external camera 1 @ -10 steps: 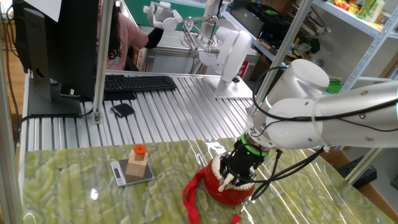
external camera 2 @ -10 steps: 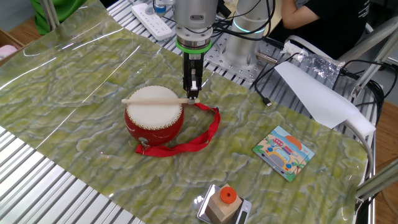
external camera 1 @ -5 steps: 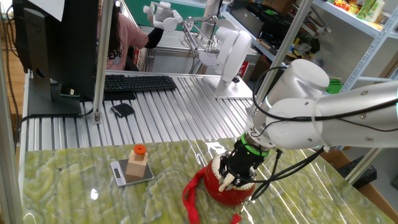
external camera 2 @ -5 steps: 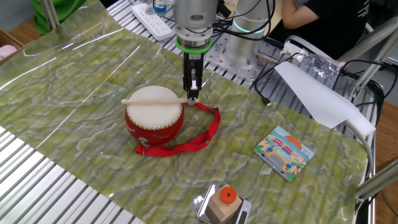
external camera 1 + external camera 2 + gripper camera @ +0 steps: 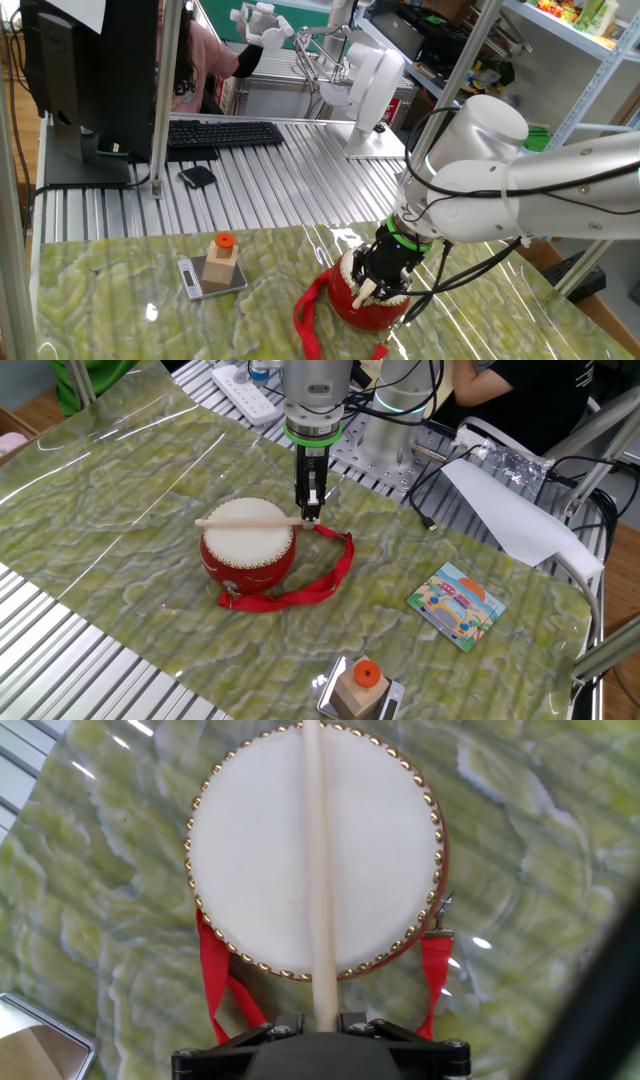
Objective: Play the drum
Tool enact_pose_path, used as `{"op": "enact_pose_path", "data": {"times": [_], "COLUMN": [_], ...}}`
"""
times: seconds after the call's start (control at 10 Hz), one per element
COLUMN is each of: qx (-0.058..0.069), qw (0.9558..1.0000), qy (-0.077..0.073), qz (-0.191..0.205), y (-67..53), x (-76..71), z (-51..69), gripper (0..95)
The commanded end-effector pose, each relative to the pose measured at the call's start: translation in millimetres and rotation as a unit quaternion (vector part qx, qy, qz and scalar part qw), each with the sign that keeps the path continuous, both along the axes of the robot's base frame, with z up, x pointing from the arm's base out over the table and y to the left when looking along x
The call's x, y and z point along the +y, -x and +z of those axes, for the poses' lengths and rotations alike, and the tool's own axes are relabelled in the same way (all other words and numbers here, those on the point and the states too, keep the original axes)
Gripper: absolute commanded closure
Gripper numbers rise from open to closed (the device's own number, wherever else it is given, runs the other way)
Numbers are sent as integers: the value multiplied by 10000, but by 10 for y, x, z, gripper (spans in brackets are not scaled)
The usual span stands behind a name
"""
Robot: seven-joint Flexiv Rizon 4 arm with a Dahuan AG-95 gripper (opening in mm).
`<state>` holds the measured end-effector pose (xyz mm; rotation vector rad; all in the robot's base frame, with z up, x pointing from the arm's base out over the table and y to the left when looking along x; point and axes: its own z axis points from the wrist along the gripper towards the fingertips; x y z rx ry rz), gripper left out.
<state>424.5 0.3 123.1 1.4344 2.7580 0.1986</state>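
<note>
The red drum [image 5: 248, 545] with its cream skin [image 5: 250, 850] stands on the green marbled mat, its red ribbon strap [image 5: 322, 575] trailing beside it. A pale wooden stick [image 5: 240, 520] lies flat across the skin. In the hand view the stick [image 5: 318, 870] runs straight away from me over the drum's middle. My gripper [image 5: 311, 515] hangs at the drum's rim with the stick's near end between its jaws [image 5: 325, 1020]. The jaws stand slightly apart, with a thin gap on the stick's left side. In one fixed view my gripper [image 5: 378, 290] covers part of the drum [image 5: 348, 300].
A wooden block with an orange cap [image 5: 222, 262] sits on a small scale [image 5: 335, 695] on the mat. A colourful card [image 5: 456, 605] lies on the mat too. A white sheet [image 5: 510, 510], cables and a power strip [image 5: 245, 380] lie past the mat's edge. A keyboard [image 5: 220, 132] and a person are beyond.
</note>
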Motion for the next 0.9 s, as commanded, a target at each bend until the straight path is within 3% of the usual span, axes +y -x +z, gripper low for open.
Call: {"op": "enact_pose_path", "data": {"times": [0.1, 0.7, 0.9], "qx": [0, -9, -6], "qw": [10000, 10000, 9999], "qy": [-2, 2, -2], "qz": [-4, 89, 149], "y": [-3, 4, 26], "x": [1, -9, -45], "z": [3, 30, 111], "gripper": [570, 570, 570]}}
